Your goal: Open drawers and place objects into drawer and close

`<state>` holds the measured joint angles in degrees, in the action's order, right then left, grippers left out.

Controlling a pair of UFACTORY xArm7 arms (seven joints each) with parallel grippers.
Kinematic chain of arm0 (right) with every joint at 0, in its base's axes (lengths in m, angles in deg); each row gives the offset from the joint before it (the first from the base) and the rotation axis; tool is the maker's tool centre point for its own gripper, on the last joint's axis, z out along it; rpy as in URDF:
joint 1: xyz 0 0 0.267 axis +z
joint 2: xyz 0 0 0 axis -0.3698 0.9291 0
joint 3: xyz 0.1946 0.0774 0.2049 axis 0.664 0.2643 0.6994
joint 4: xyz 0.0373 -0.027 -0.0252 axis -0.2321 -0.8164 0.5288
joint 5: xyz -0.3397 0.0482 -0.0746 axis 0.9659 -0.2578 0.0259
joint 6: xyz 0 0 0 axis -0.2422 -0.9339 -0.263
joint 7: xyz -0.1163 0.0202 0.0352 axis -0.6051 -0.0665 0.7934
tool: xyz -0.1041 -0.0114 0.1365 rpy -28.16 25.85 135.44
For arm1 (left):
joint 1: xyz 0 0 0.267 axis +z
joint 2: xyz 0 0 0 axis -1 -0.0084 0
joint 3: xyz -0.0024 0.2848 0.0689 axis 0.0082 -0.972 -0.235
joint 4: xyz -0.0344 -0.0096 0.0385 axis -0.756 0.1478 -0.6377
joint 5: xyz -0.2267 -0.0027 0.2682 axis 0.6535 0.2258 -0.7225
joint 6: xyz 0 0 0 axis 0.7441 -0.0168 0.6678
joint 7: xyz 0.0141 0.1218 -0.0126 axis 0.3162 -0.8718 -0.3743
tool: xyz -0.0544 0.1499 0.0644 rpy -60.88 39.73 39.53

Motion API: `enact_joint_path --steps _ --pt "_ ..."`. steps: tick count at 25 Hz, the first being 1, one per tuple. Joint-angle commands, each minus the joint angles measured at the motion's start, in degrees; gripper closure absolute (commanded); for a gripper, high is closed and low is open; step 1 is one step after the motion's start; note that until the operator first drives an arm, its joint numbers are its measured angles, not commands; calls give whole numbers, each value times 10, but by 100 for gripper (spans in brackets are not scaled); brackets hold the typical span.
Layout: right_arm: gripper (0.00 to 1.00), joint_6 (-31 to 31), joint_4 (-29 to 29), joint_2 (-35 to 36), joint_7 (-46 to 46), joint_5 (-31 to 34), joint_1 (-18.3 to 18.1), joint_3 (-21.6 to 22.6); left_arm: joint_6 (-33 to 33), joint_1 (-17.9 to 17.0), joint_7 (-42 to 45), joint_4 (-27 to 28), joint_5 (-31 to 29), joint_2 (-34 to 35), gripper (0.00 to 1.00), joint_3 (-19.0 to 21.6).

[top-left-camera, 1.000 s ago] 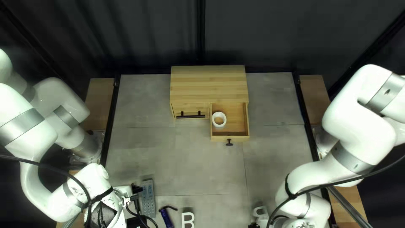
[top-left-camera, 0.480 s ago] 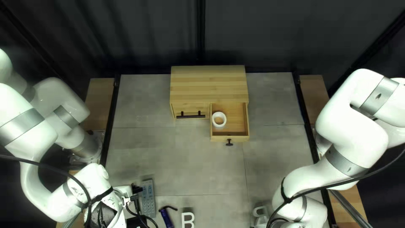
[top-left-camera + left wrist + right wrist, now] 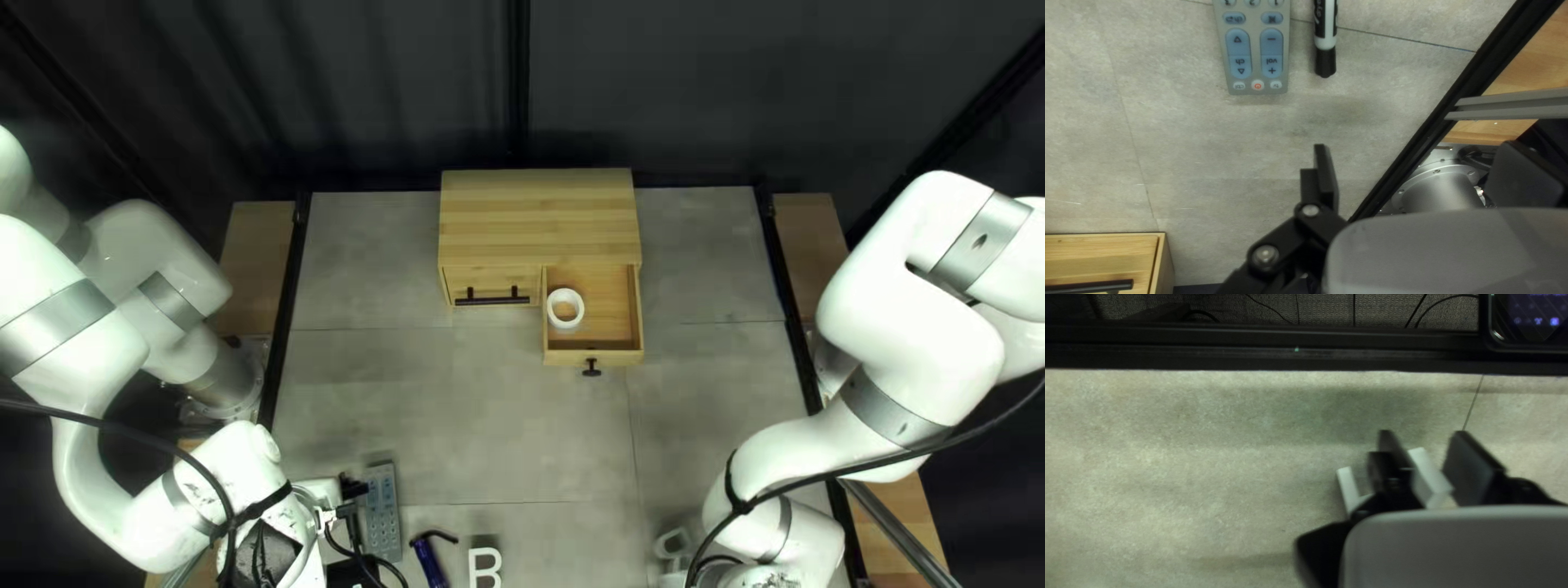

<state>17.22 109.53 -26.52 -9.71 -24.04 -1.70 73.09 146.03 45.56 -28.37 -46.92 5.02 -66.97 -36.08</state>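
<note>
The wooden cabinet [image 3: 539, 218] has its right drawer [image 3: 610, 356] pulled out with a white ring [image 3: 565, 325] inside; its left drawer [image 3: 463, 285] is closed. My left gripper [image 3: 351, 512] is beside the grey remote [image 3: 382, 523] at the lower left. In its wrist view my left gripper [image 3: 1421, 169] stands wide open, with the remote [image 3: 1257, 60] and a marker [image 3: 1325, 41] beyond it. At the near edge my right gripper [image 3: 673, 572], fingertips hidden, is over a white letter [image 3: 671, 544]. My right gripper [image 3: 1432, 457] is partly open around one white stroke [image 3: 1429, 476].
A blue object with a black hook [image 3: 430, 561] and a white letter B [image 3: 484, 568] lie near the table's near edge. The table's black edge rail [image 3: 1263, 351] runs ahead of my right gripper, with a screen device [image 3: 1530, 321] beyond.
My right arm has shifted slightly to the left, and its gripper's black part beside the white letter has gone from the top left view. My left arm has stayed still.
</note>
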Motion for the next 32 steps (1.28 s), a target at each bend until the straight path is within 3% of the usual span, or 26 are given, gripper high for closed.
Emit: enact_joint_path --steps 1,2,17,32 --pt "17 -28 0 -25 -5 -23 -6 7 0 0 0 0 0 0 0 0" --pt "0 -32 0 -28 -5 -26 -6 7 0 0 0 0 0 0 0 0" --pt "0 -35 2 -33 41 -54 -2 10 0 0 0 0 0 0 0 0" --pt "0 64 -60 -17 110 -76 -6 1 0 0 0 0 0 0 0 0"
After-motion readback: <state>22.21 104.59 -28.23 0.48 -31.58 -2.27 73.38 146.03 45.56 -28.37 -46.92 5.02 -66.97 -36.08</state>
